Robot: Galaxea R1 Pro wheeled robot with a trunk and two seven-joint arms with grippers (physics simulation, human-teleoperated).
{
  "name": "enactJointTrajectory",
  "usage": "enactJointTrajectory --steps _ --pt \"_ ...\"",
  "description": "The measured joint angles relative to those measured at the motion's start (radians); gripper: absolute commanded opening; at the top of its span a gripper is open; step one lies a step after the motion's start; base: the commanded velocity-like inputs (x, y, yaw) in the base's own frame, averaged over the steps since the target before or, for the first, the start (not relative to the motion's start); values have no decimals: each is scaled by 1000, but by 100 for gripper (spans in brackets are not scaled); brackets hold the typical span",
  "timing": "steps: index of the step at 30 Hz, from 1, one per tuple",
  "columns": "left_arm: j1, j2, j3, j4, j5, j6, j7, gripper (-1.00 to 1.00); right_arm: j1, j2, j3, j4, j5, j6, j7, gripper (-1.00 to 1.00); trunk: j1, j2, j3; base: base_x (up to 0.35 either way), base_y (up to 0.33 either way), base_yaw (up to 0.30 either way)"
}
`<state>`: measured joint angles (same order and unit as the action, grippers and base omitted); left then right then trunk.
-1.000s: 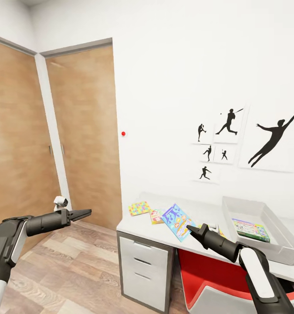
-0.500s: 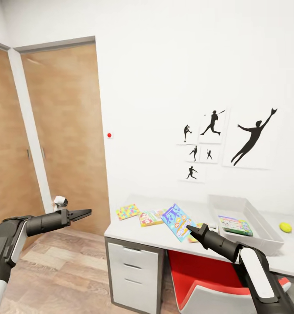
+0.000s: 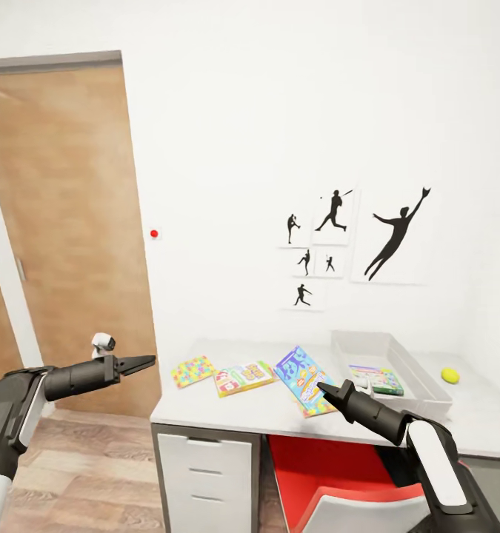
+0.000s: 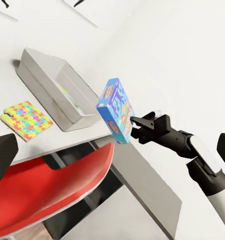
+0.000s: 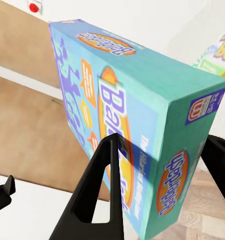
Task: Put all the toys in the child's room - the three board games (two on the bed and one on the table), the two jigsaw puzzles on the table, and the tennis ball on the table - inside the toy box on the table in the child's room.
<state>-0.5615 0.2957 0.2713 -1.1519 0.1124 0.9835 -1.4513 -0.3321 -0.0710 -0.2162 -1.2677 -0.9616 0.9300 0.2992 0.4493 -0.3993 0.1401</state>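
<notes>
My right gripper [image 3: 325,389] is shut on the blue board game [image 3: 300,372] and holds it tilted in the air above the table [image 3: 227,411]; the right wrist view has the box [image 5: 142,125] between the fingers [image 5: 106,185]. On the table lie a jigsaw puzzle [image 3: 192,370] and the Skip-Bo board game [image 3: 242,376]. The grey toy box [image 3: 420,381] holds a green-edged board game [image 3: 377,379]. Just past the box's right side sits the tennis ball [image 3: 449,375]. My left gripper [image 3: 142,363] hovers open and empty, left of the table. Its wrist view takes in the toy box [image 4: 57,95], puzzle [image 4: 25,120] and held game [image 4: 116,110].
A red chair [image 3: 316,459] is tucked under the table beside white drawers [image 3: 205,466]. A brown wooden door [image 3: 64,222] stands at the left, with wood-plank floor [image 3: 94,474] below it. Black baseball-player pictures [image 3: 331,244] hang on the white wall.
The whole view has shifted: the camera turned right, so door and table slid left and the tennis ball came fully into sight. Both arms hold the same pose, blue game still gripped.
</notes>
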Motion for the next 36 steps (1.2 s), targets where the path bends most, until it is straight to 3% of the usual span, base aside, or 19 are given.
enactJointTrajectory --steps 36 --pt "0 0 2 0 0 -2 0 100 0 0 0 0 6 -1 0 -100 0 0 22 169 0 -257"
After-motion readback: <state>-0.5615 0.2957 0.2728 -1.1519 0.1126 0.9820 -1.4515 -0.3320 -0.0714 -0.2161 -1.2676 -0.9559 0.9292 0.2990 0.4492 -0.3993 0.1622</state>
